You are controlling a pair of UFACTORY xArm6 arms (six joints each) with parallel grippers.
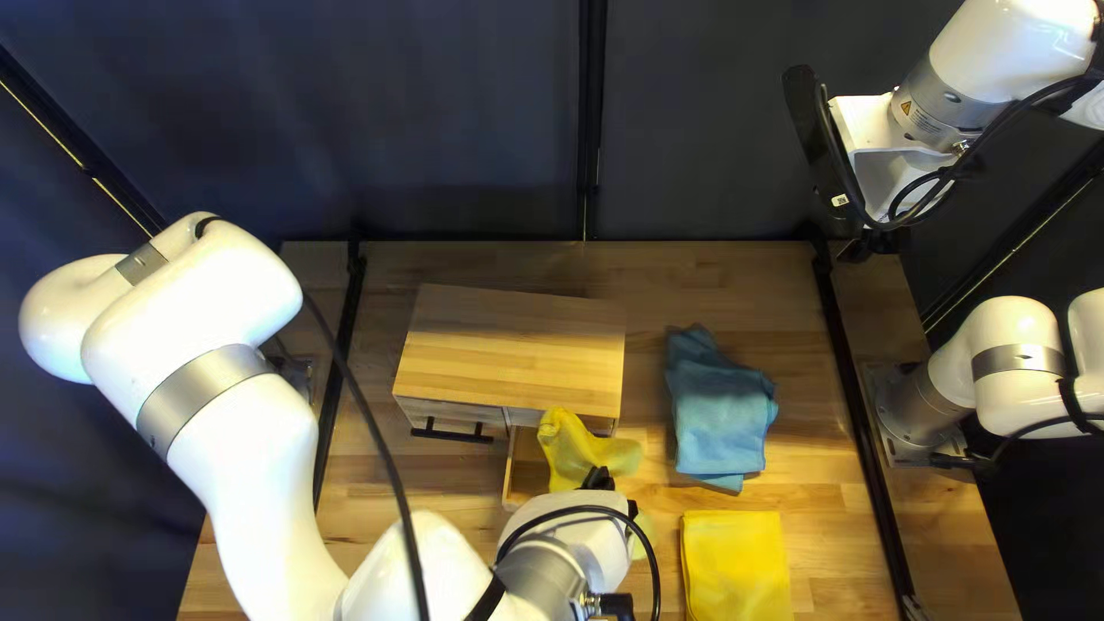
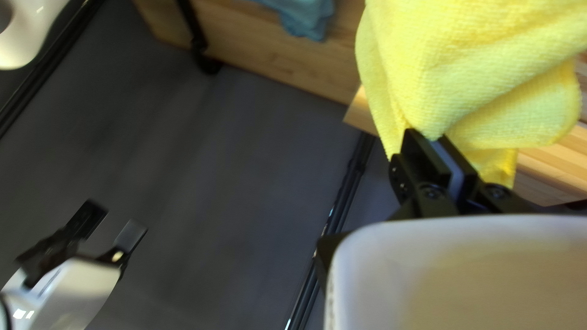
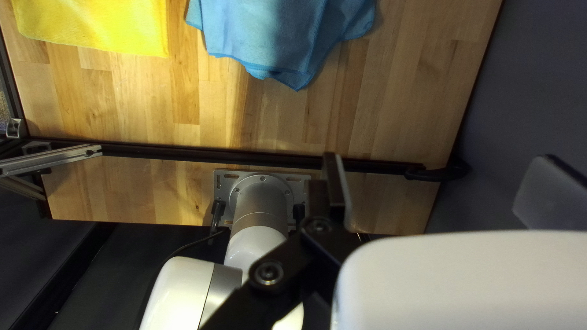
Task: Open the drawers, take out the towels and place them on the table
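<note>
— What is the left pincer (image 2: pixel 429 137) doing?

— It is pinching a bunched yellow towel (image 2: pixel 463 68), with both black fingers pressed into the cloth from two sides. The towel hangs in a lump just above the open drawer (image 1: pixel 520 470).

— Which drawer is that?

— The right one of the wooden drawer chest (image 1: pixel 513 349), pulled out toward the near edge of the counter (image 1: pixel 776 285). The left drawer's black handle (image 1: pixel 451 434) sits flush against the chest front, so that drawer is closed.

— Are any towels on the counter?

— Two. A blue towel (image 1: pixel 718 414) lies crumpled just to the right of the chest. A flat yellow towel (image 1: pixel 736 565) lies folded nearer than that, at the near right, close to the blue one but apart from it.

— And the right pincer (image 3: pixel 440 192)?

— It is spread wide and holds nothing. The right arm is raised high at the far right, well away from the chest, and its wrist camera looks down on its own base and the right side of the counter.
</note>
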